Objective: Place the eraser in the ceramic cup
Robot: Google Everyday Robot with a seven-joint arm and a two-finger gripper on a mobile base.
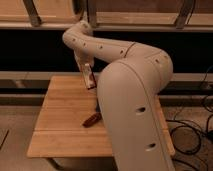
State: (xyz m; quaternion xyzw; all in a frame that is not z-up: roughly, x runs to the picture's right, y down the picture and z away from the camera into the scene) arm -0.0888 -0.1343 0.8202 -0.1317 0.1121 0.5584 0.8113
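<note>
The eraser [90,80], a small white block with a red end, hangs upright above the back of the wooden table [60,115]. My gripper [87,70] is shut on it from above, at the end of the big pale arm [135,100] that fills the right half of the view. The ceramic cup is out of view, perhaps behind the arm.
A dark red-brown elongated object [92,119] lies on the table beside the arm's lower segment. Behind the table runs a dark shelf or rail [30,50]. Cables [192,130] lie on the floor at the right.
</note>
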